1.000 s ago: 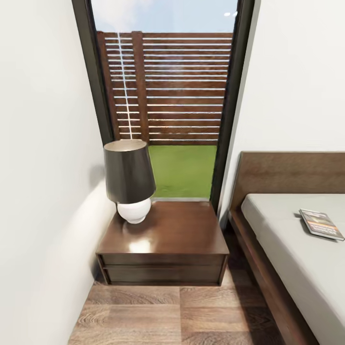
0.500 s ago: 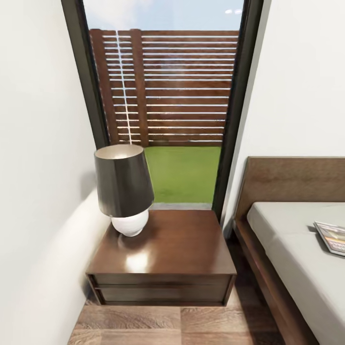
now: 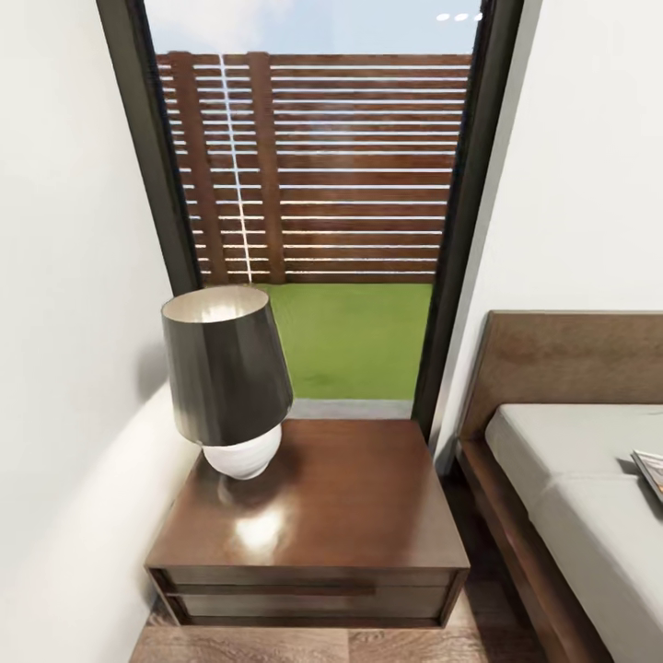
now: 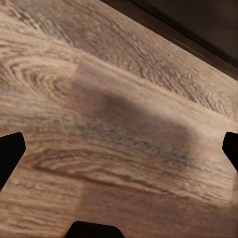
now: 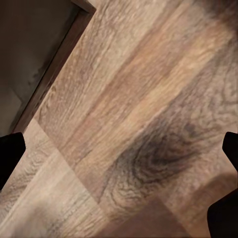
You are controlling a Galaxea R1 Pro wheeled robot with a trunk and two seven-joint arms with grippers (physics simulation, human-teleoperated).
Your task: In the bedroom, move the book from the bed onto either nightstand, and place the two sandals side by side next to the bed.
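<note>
The dark brown nightstand (image 3: 341, 516) stands straight ahead in the head view, under the tall window. To its right is the bed (image 3: 589, 516), with its wood headboard and off-white mattress. Only a corner of the book (image 3: 652, 471) shows, lying on the mattress at the right edge of the picture. The two sandals are out of view. My left gripper (image 4: 119, 151) hangs open over the wood-plank floor, its dark fingertips (image 4: 10, 153) far apart. My right gripper (image 5: 119, 151) is open too, above the floor beside a dark wooden edge, and holds nothing.
A lamp (image 3: 226, 378) with a dark shade and white base stands on the nightstand's left rear part. A white wall (image 3: 64, 368) runs close along the left. The black-framed window (image 3: 322, 203) shows grass and a slatted fence. A narrow strip of floor separates nightstand and bed.
The head camera has moved closer to the nightstand, which now looks bigger and lower. The bed and book have slid toward the right edge, so most of the book is cut off.
</note>
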